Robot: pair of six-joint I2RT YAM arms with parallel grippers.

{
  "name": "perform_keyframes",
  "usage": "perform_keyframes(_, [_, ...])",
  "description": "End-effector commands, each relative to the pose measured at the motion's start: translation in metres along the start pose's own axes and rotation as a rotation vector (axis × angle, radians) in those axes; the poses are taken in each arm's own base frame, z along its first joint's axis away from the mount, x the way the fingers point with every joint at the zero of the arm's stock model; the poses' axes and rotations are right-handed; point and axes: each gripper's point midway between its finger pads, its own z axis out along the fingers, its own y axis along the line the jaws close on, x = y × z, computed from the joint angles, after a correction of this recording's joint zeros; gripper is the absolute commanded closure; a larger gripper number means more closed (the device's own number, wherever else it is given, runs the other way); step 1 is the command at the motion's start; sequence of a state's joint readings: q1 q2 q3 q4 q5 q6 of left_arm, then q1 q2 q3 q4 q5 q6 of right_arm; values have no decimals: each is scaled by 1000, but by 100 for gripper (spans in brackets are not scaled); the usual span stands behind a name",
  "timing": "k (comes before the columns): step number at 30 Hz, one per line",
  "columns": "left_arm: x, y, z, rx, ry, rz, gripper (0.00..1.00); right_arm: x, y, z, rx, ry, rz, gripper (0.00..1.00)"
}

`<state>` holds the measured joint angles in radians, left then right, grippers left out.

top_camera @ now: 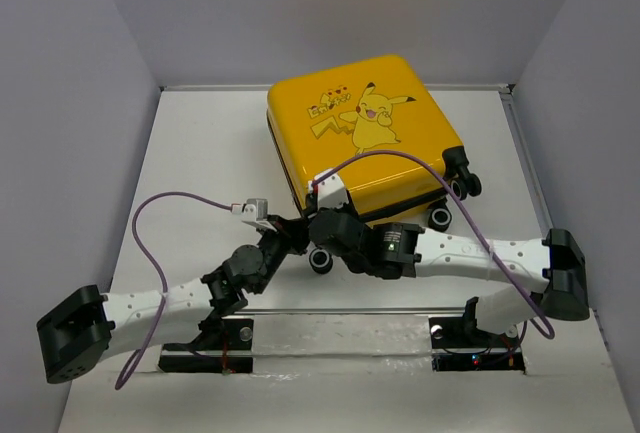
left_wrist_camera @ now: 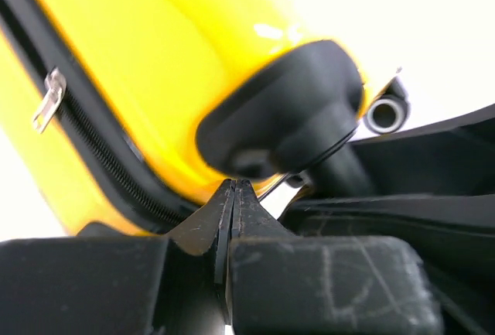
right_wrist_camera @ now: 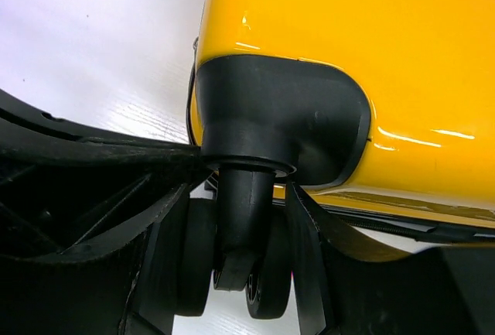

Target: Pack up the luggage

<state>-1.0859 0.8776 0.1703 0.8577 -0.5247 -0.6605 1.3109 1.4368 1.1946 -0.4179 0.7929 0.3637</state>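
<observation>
The yellow luggage lies closed and flat at the back middle of the table, Pikachu print up. My right gripper reaches left to its near-left corner. In the right wrist view the right gripper has its fingers on both sides of a black caster wheel under the yellow shell. My left gripper is at the same corner. In the left wrist view the left gripper is shut and empty, its tips against the shell below the black wheel mount. A metal zipper pull hangs apart on the zipper.
Other caster wheels stick out at the luggage's near-right side. White walls enclose the table on three sides. Purple cables loop over both arms. The arm bases stand at the near edge.
</observation>
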Motion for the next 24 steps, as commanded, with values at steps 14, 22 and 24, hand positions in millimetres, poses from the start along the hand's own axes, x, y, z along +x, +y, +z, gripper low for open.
perform_keyframes(14, [58, 14, -24, 23, 219, 106, 93, -37, 12, -26, -139, -68, 142, 93])
perform_keyframes(22, [46, -4, -5, 17, 140, 122, 42, -39, 27, -27, -214, -71, 162, 93])
perform_keyframes(24, [46, -8, 3, 7, 134, 133, 40, -38, 31, -28, -238, -75, 173, 93])
